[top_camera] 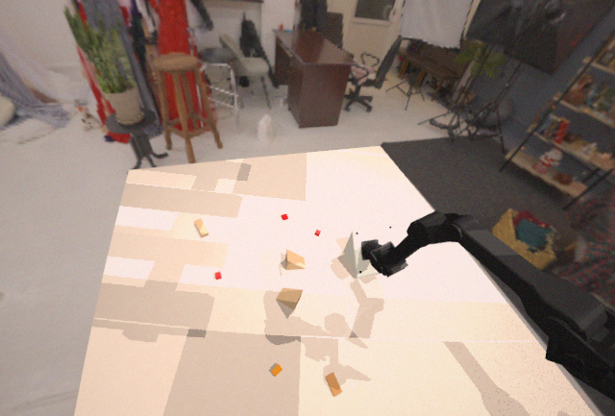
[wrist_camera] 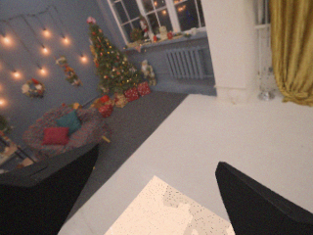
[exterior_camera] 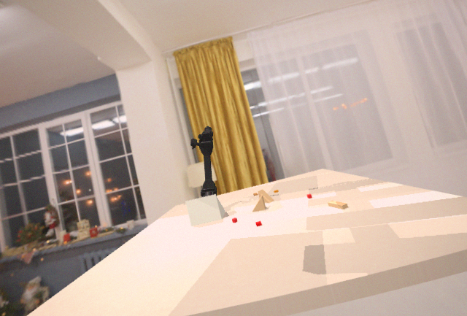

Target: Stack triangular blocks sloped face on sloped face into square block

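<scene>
I'm holding the arm raised, its empty fingers standing wide apart.
The top view is cutting off its gripper end; small fingertips are blurring in the exterior view. Two triangular blocks are resting separately, near each other, on the shadow-patched tabletop; a gold curtain is hanging beyond.
</scene>
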Controlling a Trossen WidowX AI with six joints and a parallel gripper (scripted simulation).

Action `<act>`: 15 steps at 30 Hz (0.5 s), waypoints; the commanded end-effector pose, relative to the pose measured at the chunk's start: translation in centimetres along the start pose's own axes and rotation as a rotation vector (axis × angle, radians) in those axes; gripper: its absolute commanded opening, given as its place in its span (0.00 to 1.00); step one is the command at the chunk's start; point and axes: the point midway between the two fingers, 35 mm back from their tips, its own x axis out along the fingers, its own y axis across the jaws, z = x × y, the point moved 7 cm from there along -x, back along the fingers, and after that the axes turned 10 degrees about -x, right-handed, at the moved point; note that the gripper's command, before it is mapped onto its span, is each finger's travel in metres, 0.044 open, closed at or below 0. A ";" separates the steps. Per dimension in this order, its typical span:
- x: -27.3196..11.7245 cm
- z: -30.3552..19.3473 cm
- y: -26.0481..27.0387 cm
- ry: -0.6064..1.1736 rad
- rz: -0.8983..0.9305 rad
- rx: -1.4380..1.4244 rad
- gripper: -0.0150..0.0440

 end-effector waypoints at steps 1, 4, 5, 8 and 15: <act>0.1 -0.2 -0.1 0.006 -0.006 0.003 0.98; 1.3 -2.3 -2.3 0.095 -0.087 0.046 1.00; 1.7 -3.3 -3.3 0.131 -0.123 0.067 1.00; 2.3 -6.2 -6.4 0.234 -0.235 0.136 1.00; 0.2 -13.1 -13.9 0.430 -0.510 0.337 1.00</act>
